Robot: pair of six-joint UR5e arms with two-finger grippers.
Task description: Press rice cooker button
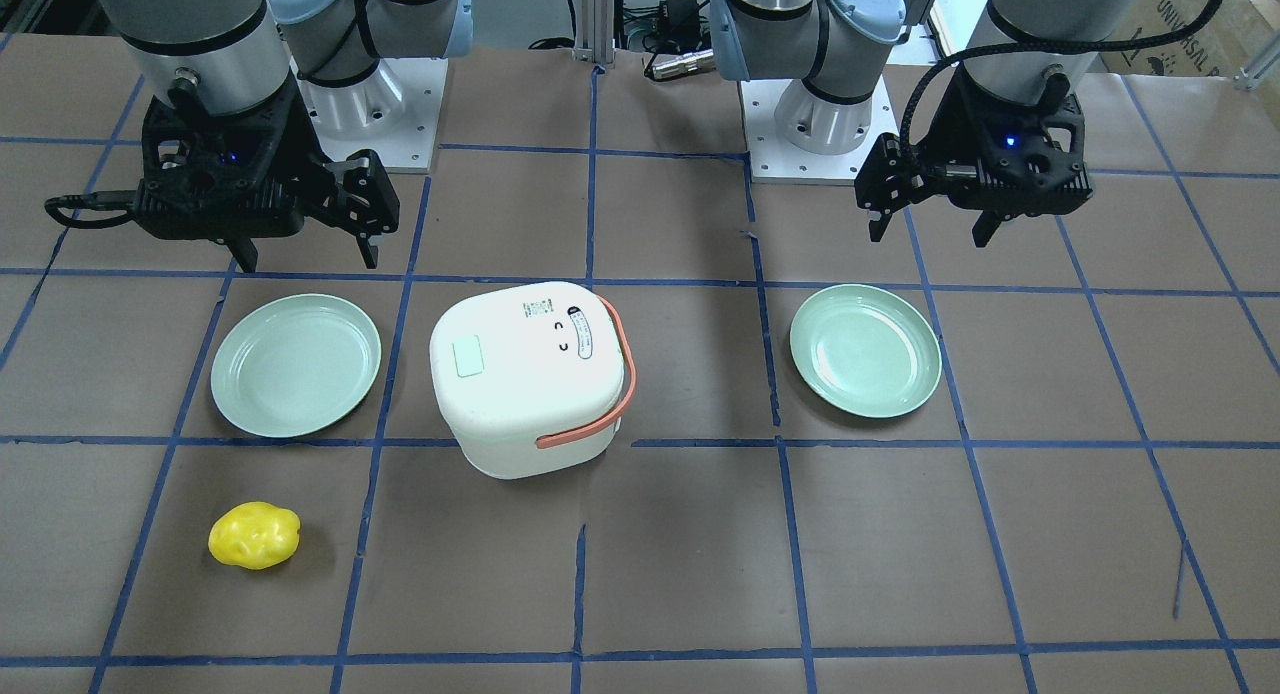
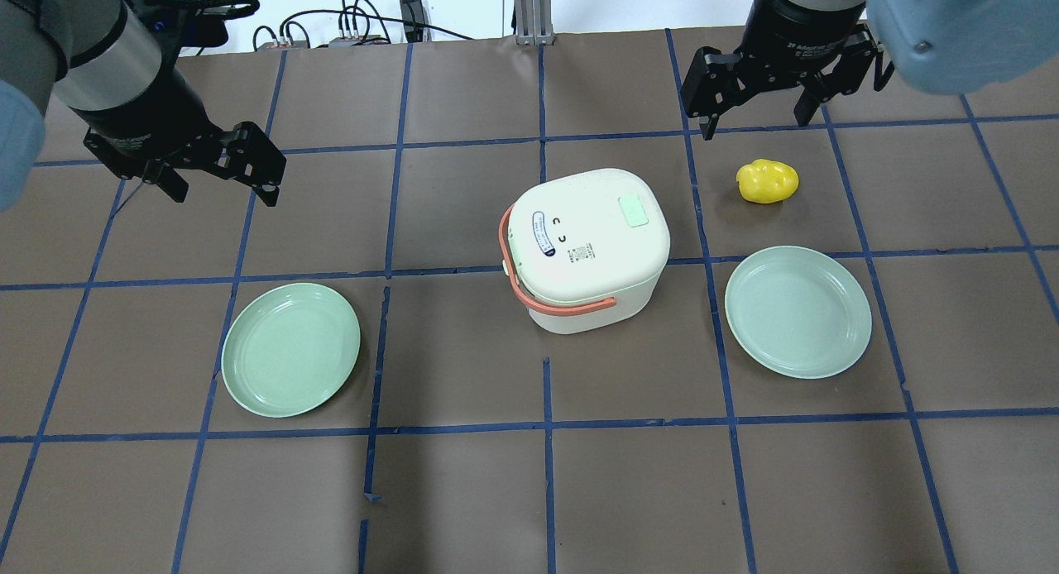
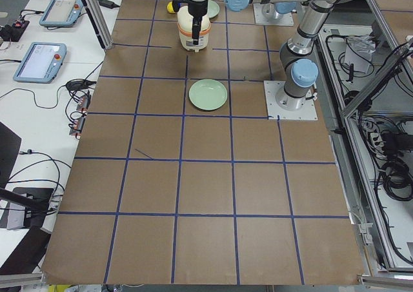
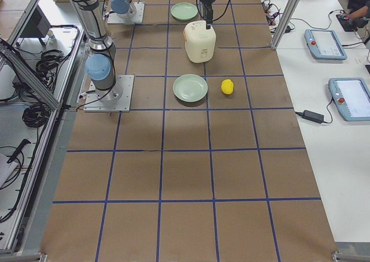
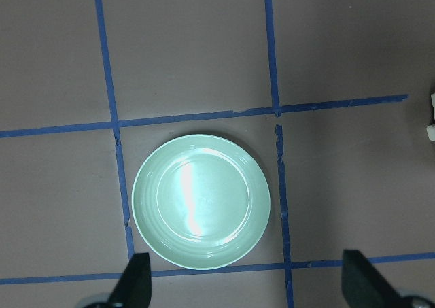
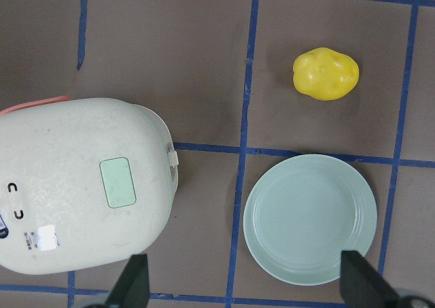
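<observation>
The white rice cooker (image 2: 587,251) with an orange handle stands mid-table, its lid down. A pale green rectangular button (image 2: 634,211) sits on the lid; it also shows in the right wrist view (image 6: 117,182) and the front view (image 1: 468,357). My right gripper (image 2: 755,125) is open and empty, high above the table beyond the cooker's button side. My left gripper (image 2: 225,195) is open and empty, far to the cooker's other side. In the left wrist view its fingertips (image 5: 139,281) frame a green plate (image 5: 201,200).
Two pale green plates lie either side of the cooker, one on my left (image 2: 291,348) and one on my right (image 2: 797,311). A yellow lumpy object (image 2: 768,181) lies near the right plate, below my right gripper. Brown table paper carries a blue tape grid.
</observation>
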